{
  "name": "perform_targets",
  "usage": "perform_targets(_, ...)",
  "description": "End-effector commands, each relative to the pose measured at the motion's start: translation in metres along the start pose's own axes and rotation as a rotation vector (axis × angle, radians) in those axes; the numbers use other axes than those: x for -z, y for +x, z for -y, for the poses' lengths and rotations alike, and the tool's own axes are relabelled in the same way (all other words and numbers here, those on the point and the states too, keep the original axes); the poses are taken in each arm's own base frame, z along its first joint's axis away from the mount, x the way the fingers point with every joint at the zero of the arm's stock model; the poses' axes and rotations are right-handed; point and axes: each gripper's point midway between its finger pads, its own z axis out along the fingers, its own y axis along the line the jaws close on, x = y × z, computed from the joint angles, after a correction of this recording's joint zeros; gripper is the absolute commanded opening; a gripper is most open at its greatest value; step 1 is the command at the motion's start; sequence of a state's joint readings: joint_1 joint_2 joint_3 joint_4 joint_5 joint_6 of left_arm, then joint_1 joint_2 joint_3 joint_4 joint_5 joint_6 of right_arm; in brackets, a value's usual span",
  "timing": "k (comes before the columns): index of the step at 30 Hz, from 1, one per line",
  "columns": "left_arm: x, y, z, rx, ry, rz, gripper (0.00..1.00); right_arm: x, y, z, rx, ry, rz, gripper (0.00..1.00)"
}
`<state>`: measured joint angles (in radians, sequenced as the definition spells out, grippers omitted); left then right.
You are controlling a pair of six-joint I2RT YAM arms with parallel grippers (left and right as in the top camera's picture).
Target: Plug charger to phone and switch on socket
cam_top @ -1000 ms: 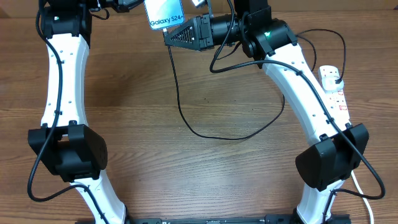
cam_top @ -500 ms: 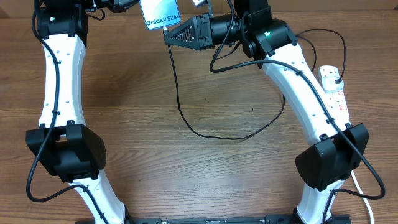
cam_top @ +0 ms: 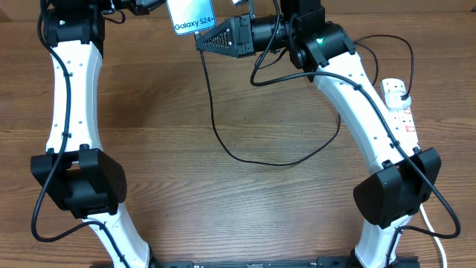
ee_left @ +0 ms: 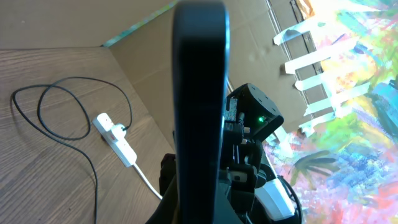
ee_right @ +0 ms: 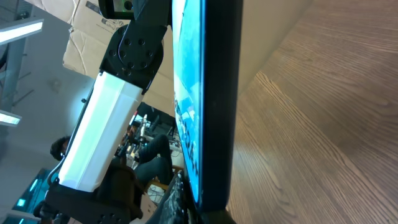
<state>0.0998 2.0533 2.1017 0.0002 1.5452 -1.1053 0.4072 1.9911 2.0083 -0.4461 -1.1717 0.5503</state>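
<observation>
Spanning the whole scene: one brown wood-grain table [cam_top: 223, 216], bare boards between the two arms. Behind it, in the left wrist view, a cardboard panel [ee_left: 249, 31] and a brightly painted picture [ee_left: 354, 124].

Far left corner: left gripper [cam_top: 158, 6], jaws closed on the phone [cam_top: 192, 15], which is held up off the table with its light blue screen showing.

Just right of the phone: right gripper [cam_top: 202, 43], jaws pinched shut on the connector end of the charger [cam_top: 260, 161], right at the phone's lower edge. The tip itself is hidden. The black cable drops from there and loops loosely across the table.

Right edge: the socket [cam_top: 405, 115], flat on the table, with the charger's white plug seated at its far end and a white cord [ee_left: 144, 179] trailing off.
</observation>
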Motion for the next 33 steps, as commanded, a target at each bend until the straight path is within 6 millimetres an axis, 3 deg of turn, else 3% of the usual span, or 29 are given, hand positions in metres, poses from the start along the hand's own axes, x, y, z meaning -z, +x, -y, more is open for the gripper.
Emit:
perform_targets(1,-0.001,0.005,0.019,-0.037,0.017,-0.033,0.04,0.002,-0.008,-0.002,0.028,0.004,0.021,0.04)
perform_targets(18,-0.007,0.007,0.02,-0.025,0.024,-0.045,0.04,0.004,-0.022,-0.001,0.076,0.036,0.082,0.06)
perform_targets(19,-0.007,0.007,0.02,-0.024,0.024,-0.045,0.04,0.005,-0.023,0.0,0.075,0.037,0.084,0.15)
perform_targets(21,-0.006,0.007,0.02,-0.024,0.023,-0.044,0.04,0.005,-0.023,0.001,0.068,0.039,0.084,0.2)
perform_targets(24,-0.006,0.007,0.02,-0.024,0.023,-0.043,0.04,0.005,-0.019,0.004,0.035,0.047,0.073,0.51)
perform_targets(30,-0.006,0.003,0.018,-0.02,0.012,-0.022,0.04,0.005,-0.009,0.011,-0.037,0.066,0.047,0.66)
perform_targets(33,-0.001,0.002,0.017,-0.048,0.007,-0.012,0.04,0.005,-0.004,0.009,-0.053,0.051,0.024,0.78)
